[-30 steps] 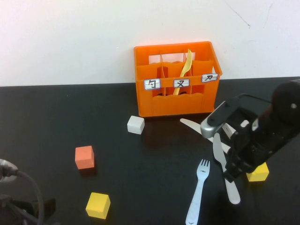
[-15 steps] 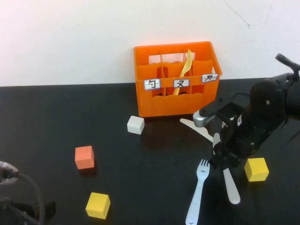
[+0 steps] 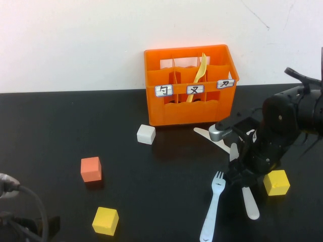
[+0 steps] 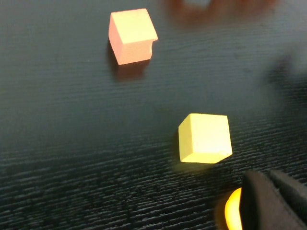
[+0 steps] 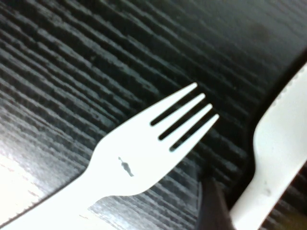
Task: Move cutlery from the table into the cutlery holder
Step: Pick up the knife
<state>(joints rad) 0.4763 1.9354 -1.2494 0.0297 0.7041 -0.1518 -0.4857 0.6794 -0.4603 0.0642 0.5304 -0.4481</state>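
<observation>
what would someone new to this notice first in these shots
The orange cutlery holder stands out at the back of the black table, with a yellow fork upright in its middle compartment. To its front right, the right tool is low over a cream-white knife, beside a pale fork lying flat. The left tool sits parked at the near left, by a yellow cube.
</observation>
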